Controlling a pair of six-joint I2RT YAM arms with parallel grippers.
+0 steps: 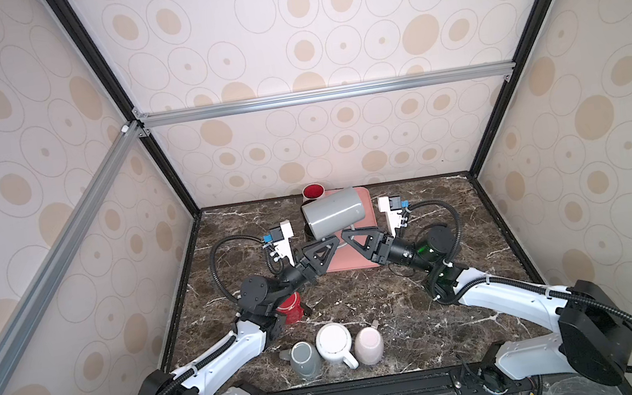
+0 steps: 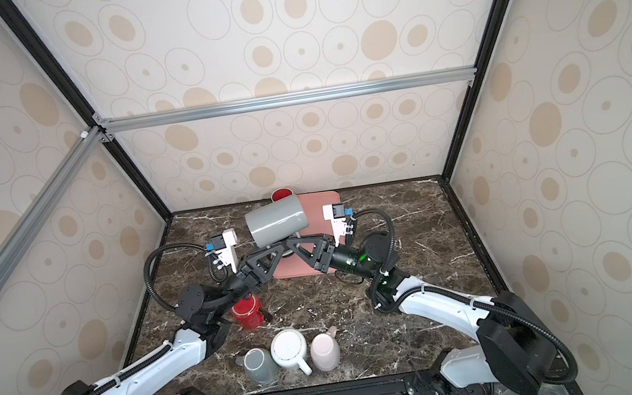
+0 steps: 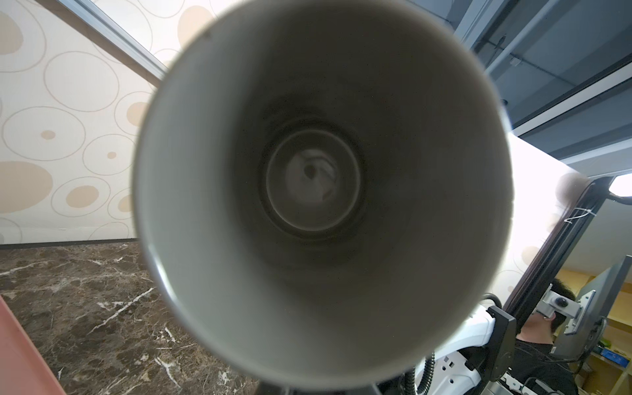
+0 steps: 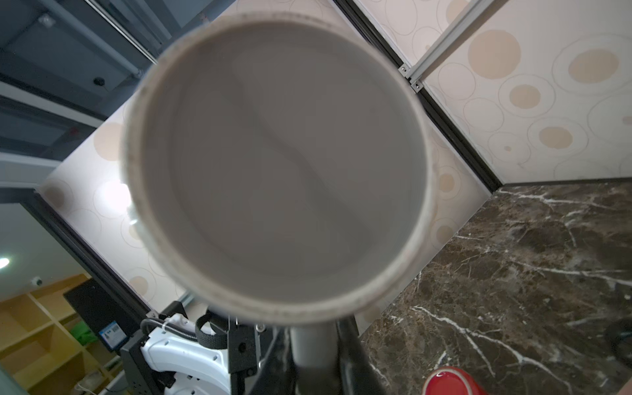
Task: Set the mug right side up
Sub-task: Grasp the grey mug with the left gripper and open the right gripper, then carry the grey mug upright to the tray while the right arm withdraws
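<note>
holds the grey mug (image 1: pixel 335 212) aloft on its side over the pink mat (image 1: pixel 370 216), clamped at the handle by left pincer (image 1: pixel 329 241), likely to take over the turn; around handle (image 4: pixel 311 345), right pincer (image 1: pixel 346 236), grip unclear.

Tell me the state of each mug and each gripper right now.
large grey mug: lifted, lying sideways above the pink tray.
left gripper: shut on the large grey mug.
right gripper: around its handle, grip unclear.
far red mug: upright, mouth up.
near red mug: seemingly upside down.
small grey mug: upside down.
white mug: upside down.
pink mug: upside down.
</note>
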